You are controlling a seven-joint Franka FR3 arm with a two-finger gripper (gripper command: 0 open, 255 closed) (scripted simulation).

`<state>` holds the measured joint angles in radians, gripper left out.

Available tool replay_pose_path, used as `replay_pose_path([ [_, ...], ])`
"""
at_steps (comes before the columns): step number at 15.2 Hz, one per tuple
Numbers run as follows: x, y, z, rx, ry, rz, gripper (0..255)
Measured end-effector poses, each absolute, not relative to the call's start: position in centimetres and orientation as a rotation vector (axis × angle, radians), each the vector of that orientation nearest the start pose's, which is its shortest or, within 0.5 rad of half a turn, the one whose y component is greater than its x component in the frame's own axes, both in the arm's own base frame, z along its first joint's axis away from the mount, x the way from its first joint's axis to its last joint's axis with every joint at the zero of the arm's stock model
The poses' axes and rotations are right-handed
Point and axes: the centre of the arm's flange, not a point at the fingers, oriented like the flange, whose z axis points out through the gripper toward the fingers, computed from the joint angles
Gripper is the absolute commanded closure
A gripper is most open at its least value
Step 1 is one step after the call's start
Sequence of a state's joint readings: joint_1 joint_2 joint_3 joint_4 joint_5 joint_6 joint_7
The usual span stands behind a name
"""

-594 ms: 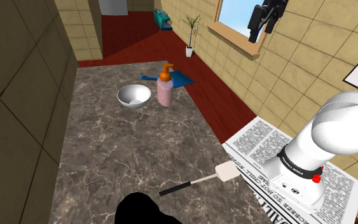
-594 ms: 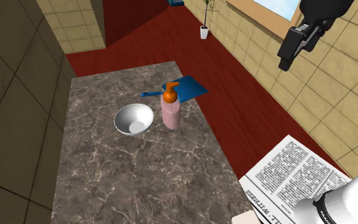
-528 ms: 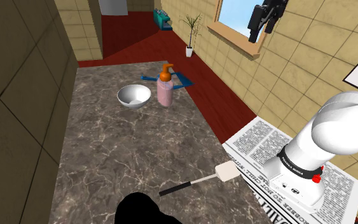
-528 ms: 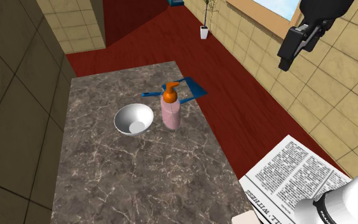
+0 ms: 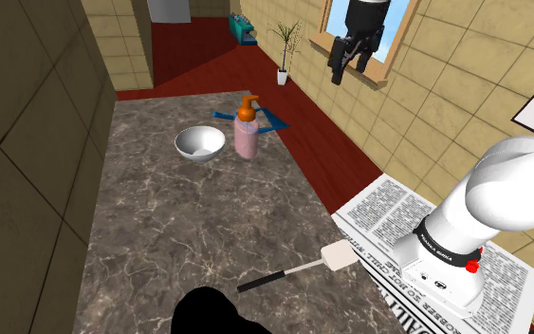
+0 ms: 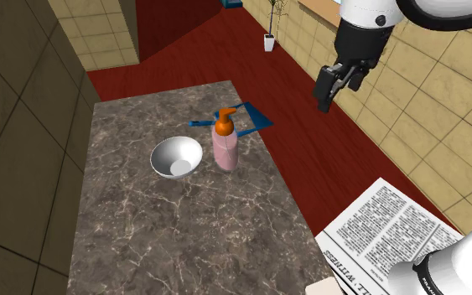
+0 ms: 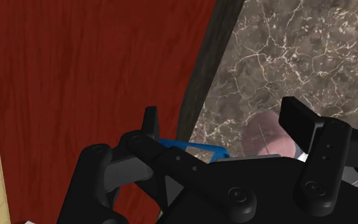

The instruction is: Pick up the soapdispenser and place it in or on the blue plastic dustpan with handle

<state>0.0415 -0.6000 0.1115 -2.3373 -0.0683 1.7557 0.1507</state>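
Note:
The soap dispenser point(image 5: 247, 136) has a pink body and an orange pump. It stands upright near the table's far right edge, beside a white bowl point(image 5: 200, 142). Just behind it the blue dustpan point(image 5: 268, 120) lies at the table's edge, its handle pointing toward the bowl. My black gripper point(image 5: 343, 68) hangs high over the red floor, off the table to the right of the dispenser, open with nothing between its fingers. In the second exterior view the gripper point(image 6: 333, 90) is up and right of the dispenser point(image 6: 225, 144) and dustpan point(image 6: 249, 117). In the wrist view the dispenser point(image 7: 266, 137) and dustpan point(image 7: 193, 148) show past the gripper point(image 7: 225, 121).
A white spatula with a black handle point(image 5: 298, 269) lies near the table's front edge. A newspaper point(image 5: 388, 213) covers the stand. The marble table point(image 5: 179, 218) drops off to red floor on the right. A potted plant point(image 5: 284, 47) stands by the tiled wall.
The gripper has swung down and toward the shoulder view's left, closer to the table's far right edge. The dispenser, bowl and spatula have not moved.

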Motion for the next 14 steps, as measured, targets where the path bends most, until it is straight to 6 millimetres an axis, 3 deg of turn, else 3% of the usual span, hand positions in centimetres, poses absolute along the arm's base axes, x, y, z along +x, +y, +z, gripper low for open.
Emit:
replay_pose_path([
  [14,48.0,12.7,43.6,-3.182,0.044,-0.090,0],
])
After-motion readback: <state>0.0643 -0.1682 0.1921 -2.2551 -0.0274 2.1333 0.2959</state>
